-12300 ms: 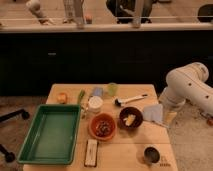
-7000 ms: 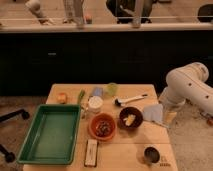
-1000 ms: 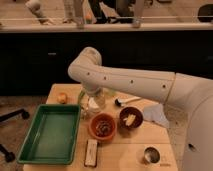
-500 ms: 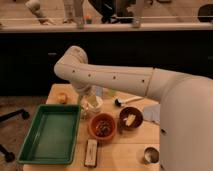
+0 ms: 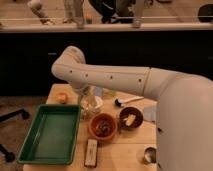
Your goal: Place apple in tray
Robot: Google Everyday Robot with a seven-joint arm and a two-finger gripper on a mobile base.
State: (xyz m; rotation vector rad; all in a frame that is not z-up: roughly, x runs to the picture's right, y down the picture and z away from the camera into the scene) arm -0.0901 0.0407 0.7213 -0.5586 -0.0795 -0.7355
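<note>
arm further left, open empty hand (image 5: 86, 98) just right of apple (image 5: 62, 97)

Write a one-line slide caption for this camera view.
Open gripper hangs beside the apple, which sits behind the empty green tray.

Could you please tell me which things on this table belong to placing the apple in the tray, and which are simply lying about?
Job in hand:
green tray
apple, just beyond its far rim
gripper, open, near the apple, not touching it

Lying about:
orange bowl
dark bowl
white cup
spoon
flat black-and-white object
metal cup
</note>
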